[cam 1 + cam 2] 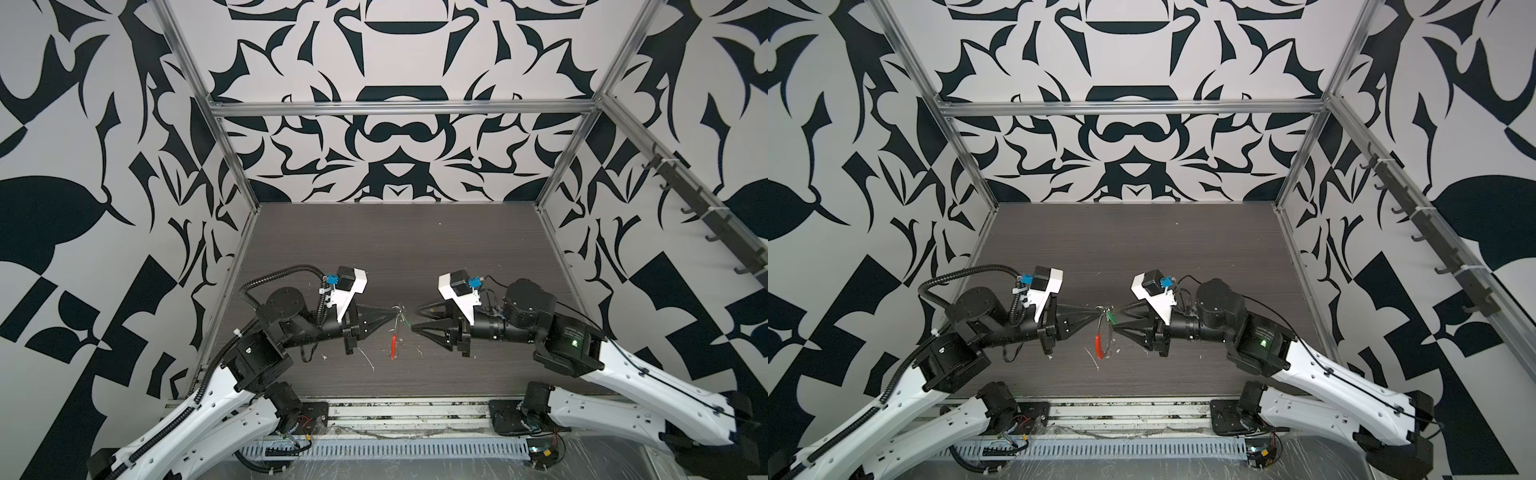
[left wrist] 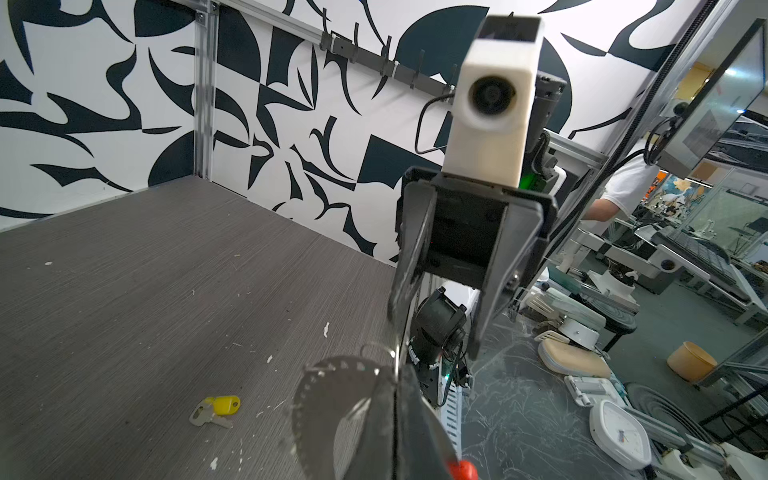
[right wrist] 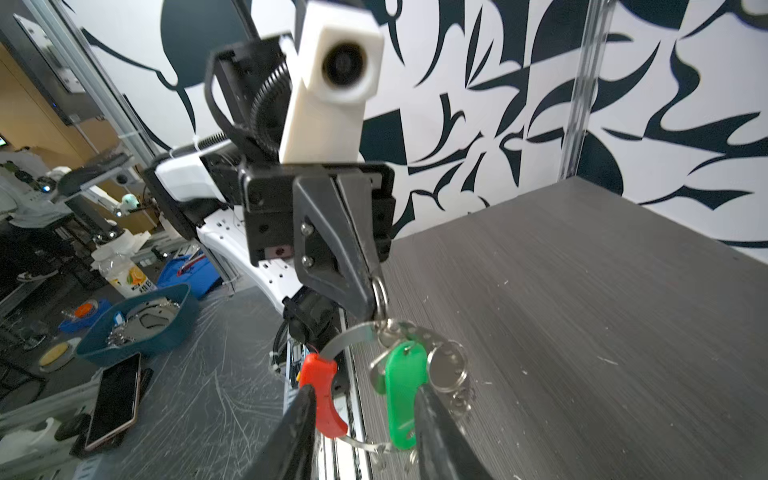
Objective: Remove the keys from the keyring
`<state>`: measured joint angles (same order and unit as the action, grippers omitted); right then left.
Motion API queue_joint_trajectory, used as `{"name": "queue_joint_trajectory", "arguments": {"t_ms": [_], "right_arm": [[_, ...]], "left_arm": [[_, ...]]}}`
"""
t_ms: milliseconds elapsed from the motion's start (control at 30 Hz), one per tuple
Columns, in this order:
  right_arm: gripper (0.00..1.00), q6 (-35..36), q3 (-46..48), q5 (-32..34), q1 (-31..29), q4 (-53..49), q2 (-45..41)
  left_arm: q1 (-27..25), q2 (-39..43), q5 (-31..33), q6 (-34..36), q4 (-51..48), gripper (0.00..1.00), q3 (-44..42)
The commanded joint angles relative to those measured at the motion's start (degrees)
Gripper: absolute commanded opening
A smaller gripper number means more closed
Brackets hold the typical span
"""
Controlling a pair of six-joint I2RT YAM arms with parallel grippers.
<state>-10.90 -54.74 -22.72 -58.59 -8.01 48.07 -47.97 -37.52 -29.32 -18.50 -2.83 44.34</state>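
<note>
Nearest the front edge in both top views I see the keyring (image 1: 392,344), a large thin silver wire loop. It hangs with its red plastic sleeve (image 3: 322,395) lowest, and that end is clear of the dark grey wood-grain table (image 1: 374,249). Just past it, my left tool (image 1: 392,309) has its fingers pressed together on a small metal ring (image 3: 379,291) at the top of the loop, so the whole loop dangles from that pinch. Facing it from the other side, my right tool (image 1: 413,318) has its fingers apart. In the right wrist view they straddle the lower part of the loop, one finger by the red sleeve. The other finger is against or just beside the green-headed key (image 3: 401,399), a tiny silver metal key with a green plastic cover, threaded on the loop. I cannot confirm contact there. The yellow-headed key (image 2: 218,409), a tiny silver one with a yellow plastic cover, lies flat on the table, off the loop. Beyond everything stands the black-and-white patterned back wall (image 1: 399,145).
</note>
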Motion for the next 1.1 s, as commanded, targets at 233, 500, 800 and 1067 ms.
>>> {"name": "queue_joint_trajectory", "arguments": {"t_ms": [233, 500, 800, 1067], "right_arm": [[0.42, -3.0, -0.4, -0.2, -0.3, 11.9, 4.3], [0.3, -3.9, 0.4, -0.8, -0.3, 12.5, 4.9], [0.15, -4.8, 0.8, -3.5, -0.3, 12.6, 5.6], [0.0, -4.7, 0.8, -3.7, -0.3, 12.2, 5.8]], "left_arm": [[0.0, 0.2, -1.8, -0.3, 3.1, 0.0, 0.9], [0.0, 0.7, -1.5, -0.4, 3.0, 0.0, 1.0], [0.0, 0.6, -0.6, -0.7, 3.6, 0.0, 1.3], [0.0, 0.5, -0.2, -0.9, 3.7, 0.0, 1.5]]}}
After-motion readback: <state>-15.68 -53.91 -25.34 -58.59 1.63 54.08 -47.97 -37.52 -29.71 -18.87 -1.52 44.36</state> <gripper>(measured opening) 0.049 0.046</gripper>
